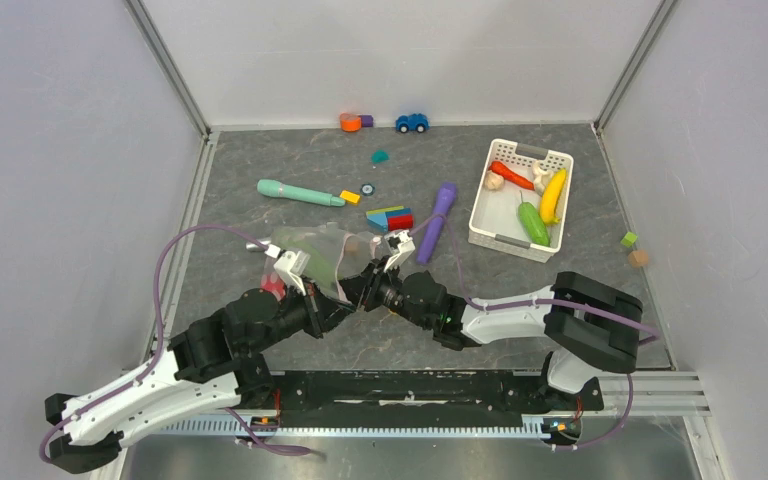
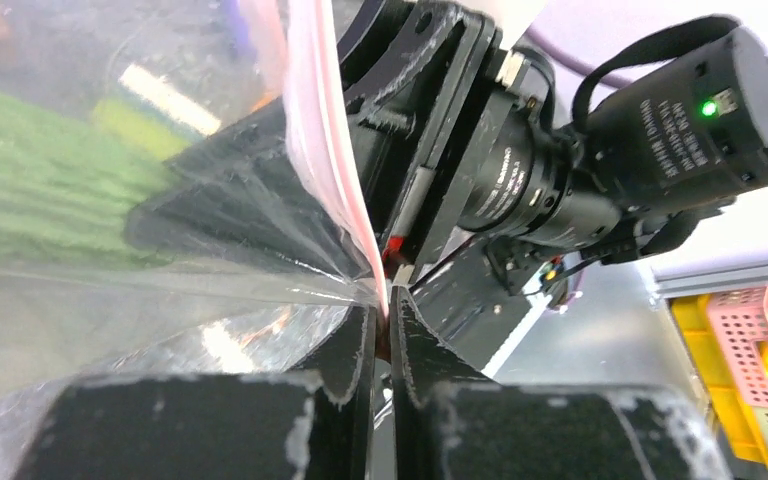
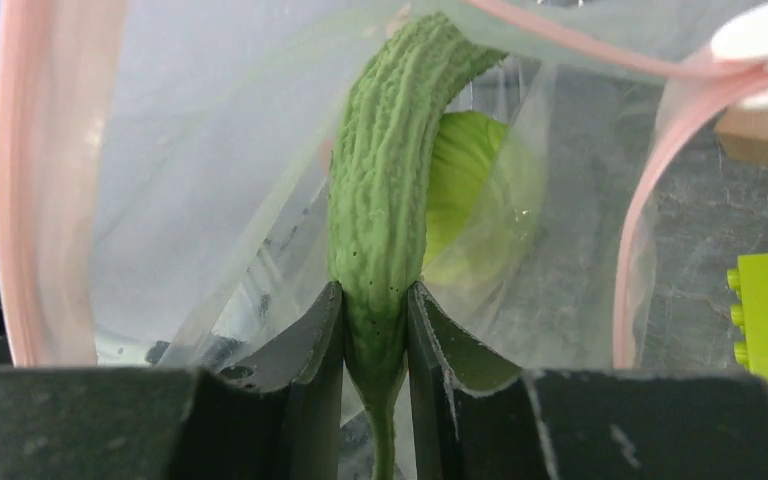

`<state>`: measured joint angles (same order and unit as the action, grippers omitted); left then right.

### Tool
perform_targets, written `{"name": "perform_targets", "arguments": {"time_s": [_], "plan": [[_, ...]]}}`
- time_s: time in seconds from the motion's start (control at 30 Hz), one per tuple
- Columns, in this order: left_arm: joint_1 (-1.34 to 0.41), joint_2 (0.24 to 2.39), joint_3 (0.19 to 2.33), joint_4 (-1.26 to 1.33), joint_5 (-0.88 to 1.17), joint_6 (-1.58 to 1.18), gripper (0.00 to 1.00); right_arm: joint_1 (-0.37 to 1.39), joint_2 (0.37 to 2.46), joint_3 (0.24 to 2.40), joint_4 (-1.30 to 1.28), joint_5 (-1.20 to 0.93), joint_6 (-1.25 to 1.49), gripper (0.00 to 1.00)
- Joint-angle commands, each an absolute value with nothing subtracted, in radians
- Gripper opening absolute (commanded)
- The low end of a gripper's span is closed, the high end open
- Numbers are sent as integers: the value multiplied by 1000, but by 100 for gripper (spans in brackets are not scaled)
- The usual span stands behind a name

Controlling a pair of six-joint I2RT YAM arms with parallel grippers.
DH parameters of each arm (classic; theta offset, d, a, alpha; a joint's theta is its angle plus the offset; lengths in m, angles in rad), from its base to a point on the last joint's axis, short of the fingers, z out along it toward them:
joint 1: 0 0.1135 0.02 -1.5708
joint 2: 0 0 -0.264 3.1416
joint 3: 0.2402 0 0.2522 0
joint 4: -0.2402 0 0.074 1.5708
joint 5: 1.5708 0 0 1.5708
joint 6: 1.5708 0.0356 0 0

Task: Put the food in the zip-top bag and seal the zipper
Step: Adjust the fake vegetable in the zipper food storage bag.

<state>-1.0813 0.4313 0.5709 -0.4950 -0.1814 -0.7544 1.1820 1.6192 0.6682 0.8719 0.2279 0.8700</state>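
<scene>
The clear zip-top bag (image 1: 320, 250) is held up over the middle of the table with its mouth held open. My left gripper (image 2: 383, 305) is shut on the bag's pink zipper strip (image 2: 312, 110) at the mouth edge. My right gripper (image 3: 375, 305) is shut on a long bumpy green cucumber (image 3: 385, 190) and holds it inside the bag's mouth. A round green cabbage (image 3: 475, 180) lies deeper in the bag behind it. In the top view both grippers meet at the bag's mouth (image 1: 360, 285). A carrot (image 1: 511, 175), a banana (image 1: 552, 195) and another green piece (image 1: 533, 223) lie in the white basket.
The white slotted basket (image 1: 480, 215) stands at the right back. A purple stick (image 1: 438, 221), a teal stick (image 1: 298, 192) and building blocks (image 1: 390, 217) lie behind the bag. A toy car (image 1: 411, 122) is at the back wall. Two small blocks (image 1: 634, 249) lie far right.
</scene>
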Motion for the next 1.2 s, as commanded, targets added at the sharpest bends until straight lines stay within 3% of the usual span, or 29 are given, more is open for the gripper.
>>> {"name": "perform_targets", "arguments": {"time_s": [0.0, 0.2, 0.4, 0.9, 1.0, 1.17], "plan": [[-1084, 406, 619, -282, -78, -755, 9, 1211, 1585, 720, 816, 364, 776, 21], [-1084, 459, 660, -334, -93, -752, 8, 1224, 1573, 716, 794, 405, 760, 27], [-1084, 491, 672, -487, -347, -810, 5, 1224, 1469, 657, 750, 418, 687, 38], [-1084, 445, 672, -566, -382, -796, 5, 1222, 1246, 729, 541, 494, 364, 83], [-1084, 435, 672, -578, -385, -787, 6, 1216, 1197, 738, 442, 535, 293, 98], [-1084, 445, 688, -578, -378, -765, 6, 1104, 1150, 771, 236, 564, 257, 98]]}}
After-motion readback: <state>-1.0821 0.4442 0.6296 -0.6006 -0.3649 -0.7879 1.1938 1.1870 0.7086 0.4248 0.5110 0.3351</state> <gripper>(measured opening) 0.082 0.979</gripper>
